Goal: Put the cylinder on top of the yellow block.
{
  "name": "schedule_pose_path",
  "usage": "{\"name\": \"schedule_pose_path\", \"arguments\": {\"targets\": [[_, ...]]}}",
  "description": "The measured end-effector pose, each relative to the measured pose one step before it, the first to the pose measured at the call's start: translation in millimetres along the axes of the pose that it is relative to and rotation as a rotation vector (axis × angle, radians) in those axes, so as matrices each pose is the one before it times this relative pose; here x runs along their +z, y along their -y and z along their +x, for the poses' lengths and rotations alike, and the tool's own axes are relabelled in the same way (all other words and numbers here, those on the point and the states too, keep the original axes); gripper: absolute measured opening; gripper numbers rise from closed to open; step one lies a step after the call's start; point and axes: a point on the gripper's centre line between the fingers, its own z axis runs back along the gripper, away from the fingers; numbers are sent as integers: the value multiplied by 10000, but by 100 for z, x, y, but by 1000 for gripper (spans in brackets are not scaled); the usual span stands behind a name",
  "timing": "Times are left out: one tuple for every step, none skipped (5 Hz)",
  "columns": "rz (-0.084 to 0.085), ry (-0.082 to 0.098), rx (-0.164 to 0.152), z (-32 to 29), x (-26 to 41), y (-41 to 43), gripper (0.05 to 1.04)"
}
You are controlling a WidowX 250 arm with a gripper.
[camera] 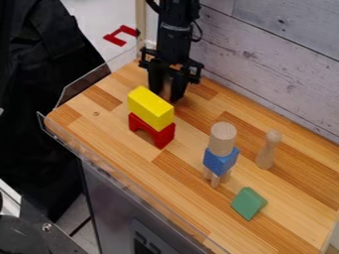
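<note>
- Cylinder (pixel 222 139) upright on blue block (pixel 220 161), down-right of gripper (pixel 166 94) in view.
- Yellow block (pixel 151 108) just camera-side of gripper.
- Fingers (pixel 177 89) apart; already around a wooden piece, next lift it onto yellow block.

Single fixed cam, above the wooden tabletop (pixel 109 136) on its grey front panel (pixel 112 208) side, looks down at a slant toward the plank wall (pixel 278 59); mid-range, most of the tabletop fits
</note>
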Motion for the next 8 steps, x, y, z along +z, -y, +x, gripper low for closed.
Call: {"name": "schedule_pose_path", "arguments": {"targets": [[-198,91,30,-299,-89,280,482],[-179,598,-55,-461,2222,463,482],[135,555,-83,-624,2910,180,482],[55,710,-163,-979,2920,691,482],[-53,141,-46,-1167,1471,301,482],[-105,-404,23,-1457,-296,99,482],[-105,-657,309,-1483,-1128,-363,482],[-76,-235,362,-524,-222,-815,482]]}}
